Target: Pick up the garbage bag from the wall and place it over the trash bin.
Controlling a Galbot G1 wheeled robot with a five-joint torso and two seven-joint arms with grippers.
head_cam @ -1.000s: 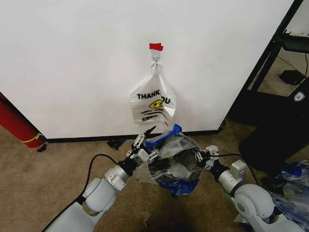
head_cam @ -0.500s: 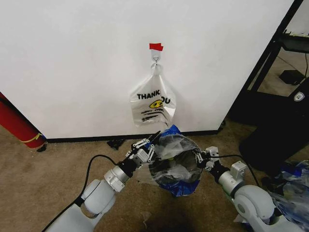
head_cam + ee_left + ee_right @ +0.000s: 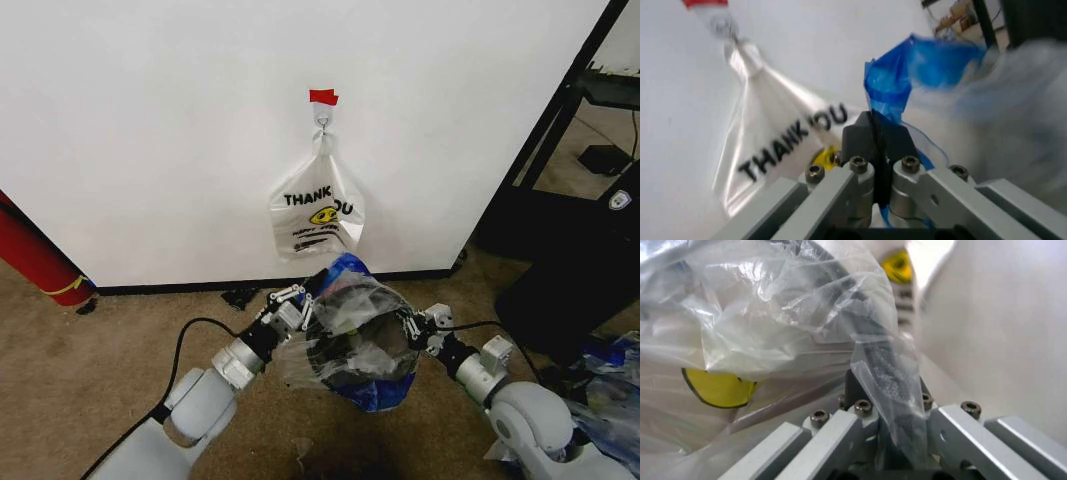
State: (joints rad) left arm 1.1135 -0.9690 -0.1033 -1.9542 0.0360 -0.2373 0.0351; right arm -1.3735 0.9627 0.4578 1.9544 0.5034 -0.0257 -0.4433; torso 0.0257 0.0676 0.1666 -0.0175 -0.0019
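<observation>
Both arms forward and low, left claw [image 3: 300, 306] and right claw [image 3: 408, 322] each pinched tight.

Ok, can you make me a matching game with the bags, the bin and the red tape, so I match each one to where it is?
Things:
1. THANK YOU bag
2. garbage bag
3. trash bin
4. red tape

Places:
A. on the floor by the wall, plastic draped over it
B. stuck on the wall above the hook
C. hanging on the wall
D. held from both sides by the left gripper and right gripper

Pairs: 1-C, 2-D, 3-A, 4-B
</observation>
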